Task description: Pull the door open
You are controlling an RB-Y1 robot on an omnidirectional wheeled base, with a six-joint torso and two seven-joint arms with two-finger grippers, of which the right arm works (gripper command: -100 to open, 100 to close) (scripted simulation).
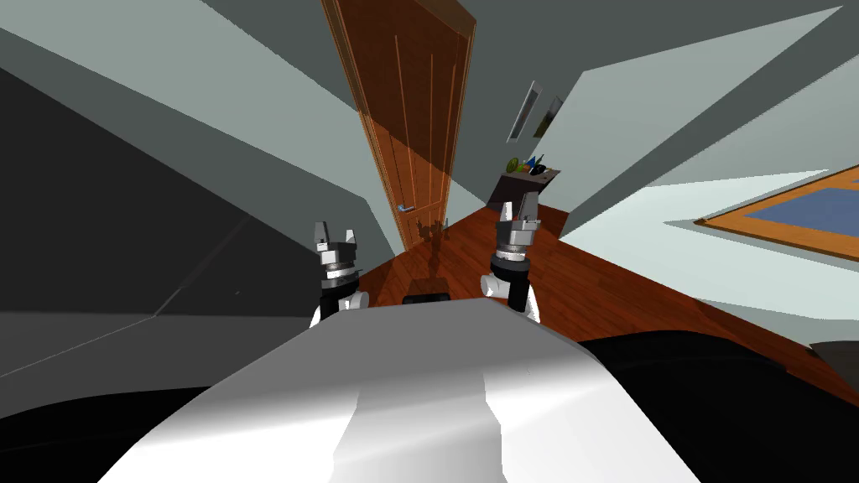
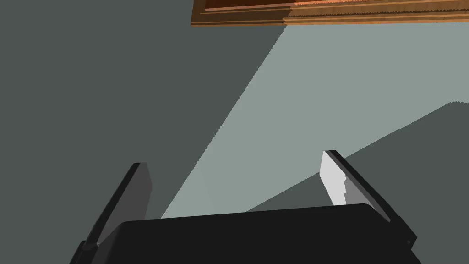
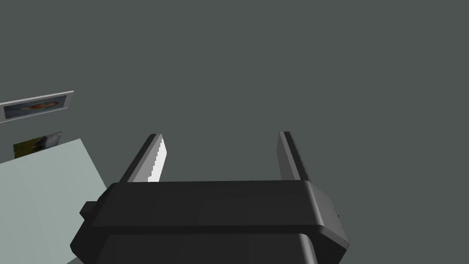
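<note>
Left claw [image 1: 334, 237] and right claw [image 1: 520, 208] near, both with fingers spread and holding nothing; farther ahead between them, across the wood floor [image 1: 587, 285], brown panelled door [image 1: 411, 126], its lever handle [image 1: 406, 207] well apart from either claw.

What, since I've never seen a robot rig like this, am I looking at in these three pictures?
A two-armed robot stands indoors, facing a door. The wide picture comes from a camera on its head, looking steeply down, with both arms showing small in the middle. Ahead, across a reddish wooden floor, is a brown wooden door with a small handle. The other two pictures come from a camera on each wrist, one looking along the left jaws and one along the right jaws. Both pairs stand open and hold nothing, and neither touches the door or its handle.
</note>
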